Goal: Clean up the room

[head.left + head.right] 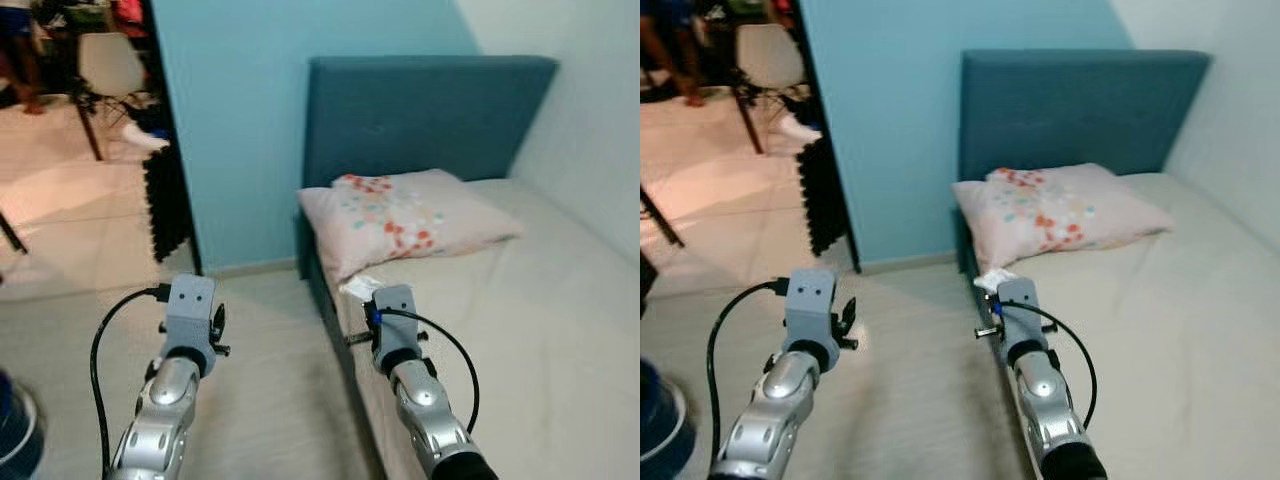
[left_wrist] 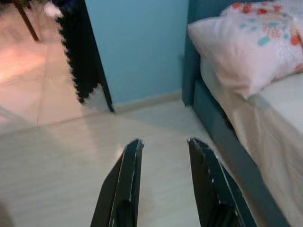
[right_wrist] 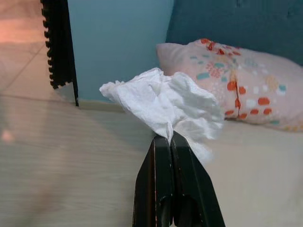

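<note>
My right gripper [image 3: 169, 137] is shut on a crumpled white tissue [image 3: 163, 104], held up over the near edge of the bed [image 1: 520, 330]. From the head views the tissue [image 1: 360, 287] peeks out just ahead of the right wrist. A pink pillow [image 1: 405, 218] with coloured spots lies at the bed's head, beyond the tissue. Over the pale floor to the left of the bed hangs my left gripper [image 2: 163, 144], open and holding nothing.
A dark blue headboard [image 1: 430, 110] stands against the light blue wall [image 1: 230, 120]. A black jagged-edged mat [image 1: 165, 205] leans at the wall's corner by the doorway. Beyond it are a white chair [image 1: 108, 65] and a person's legs [image 1: 20, 50]. A dark blue object [image 1: 15, 425] sits at the lower left.
</note>
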Available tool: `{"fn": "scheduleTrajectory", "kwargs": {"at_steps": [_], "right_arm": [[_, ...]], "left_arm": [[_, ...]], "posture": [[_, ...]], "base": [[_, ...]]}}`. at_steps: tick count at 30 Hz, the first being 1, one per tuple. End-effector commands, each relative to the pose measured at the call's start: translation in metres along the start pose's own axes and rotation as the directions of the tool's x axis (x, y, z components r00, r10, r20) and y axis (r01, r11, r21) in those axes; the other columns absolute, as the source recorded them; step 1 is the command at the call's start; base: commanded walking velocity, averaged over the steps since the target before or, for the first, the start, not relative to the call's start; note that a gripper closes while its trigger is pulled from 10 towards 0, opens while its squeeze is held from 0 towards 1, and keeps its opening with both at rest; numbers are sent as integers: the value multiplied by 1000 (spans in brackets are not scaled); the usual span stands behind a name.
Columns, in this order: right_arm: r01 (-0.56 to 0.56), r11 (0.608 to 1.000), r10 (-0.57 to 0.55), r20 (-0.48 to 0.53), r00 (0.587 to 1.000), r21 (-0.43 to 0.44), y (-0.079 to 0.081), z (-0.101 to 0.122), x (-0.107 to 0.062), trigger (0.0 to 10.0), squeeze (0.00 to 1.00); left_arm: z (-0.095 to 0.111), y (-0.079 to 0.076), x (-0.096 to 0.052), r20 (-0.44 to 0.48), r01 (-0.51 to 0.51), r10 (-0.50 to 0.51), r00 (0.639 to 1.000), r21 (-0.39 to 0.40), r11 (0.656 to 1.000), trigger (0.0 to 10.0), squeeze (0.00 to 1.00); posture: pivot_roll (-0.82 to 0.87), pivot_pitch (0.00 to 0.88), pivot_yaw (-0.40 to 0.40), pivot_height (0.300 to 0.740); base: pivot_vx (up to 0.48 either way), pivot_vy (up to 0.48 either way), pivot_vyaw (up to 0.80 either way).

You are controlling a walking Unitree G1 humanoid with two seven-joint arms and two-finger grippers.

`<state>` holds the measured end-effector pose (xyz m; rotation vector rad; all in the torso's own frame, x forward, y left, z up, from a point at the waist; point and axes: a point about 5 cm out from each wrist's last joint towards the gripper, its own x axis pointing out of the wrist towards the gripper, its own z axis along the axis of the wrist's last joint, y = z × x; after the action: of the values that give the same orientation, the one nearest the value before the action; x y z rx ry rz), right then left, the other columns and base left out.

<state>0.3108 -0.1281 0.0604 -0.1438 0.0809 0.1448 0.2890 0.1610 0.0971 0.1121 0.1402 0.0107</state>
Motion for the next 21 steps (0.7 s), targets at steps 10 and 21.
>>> {"fn": "scheduleTrajectory", "kwargs": {"at_steps": [10,21], "right_arm": [[-18,1000,18,-7,1000,6,4,-1,2,10000,0],[-25,1000,25,-7,1000,3,2,-4,-2,10000,0]], "left_arm": [[-8,11,-4,-38,-53,53,998,-3,999,10000,0],[-4,6,-2,-32,-36,36,999,-20,999,10000,0]], "posture": [[89,2,-101,740],[84,0,-97,740]], "base": [[0,0,800],[0,0,800]]}}
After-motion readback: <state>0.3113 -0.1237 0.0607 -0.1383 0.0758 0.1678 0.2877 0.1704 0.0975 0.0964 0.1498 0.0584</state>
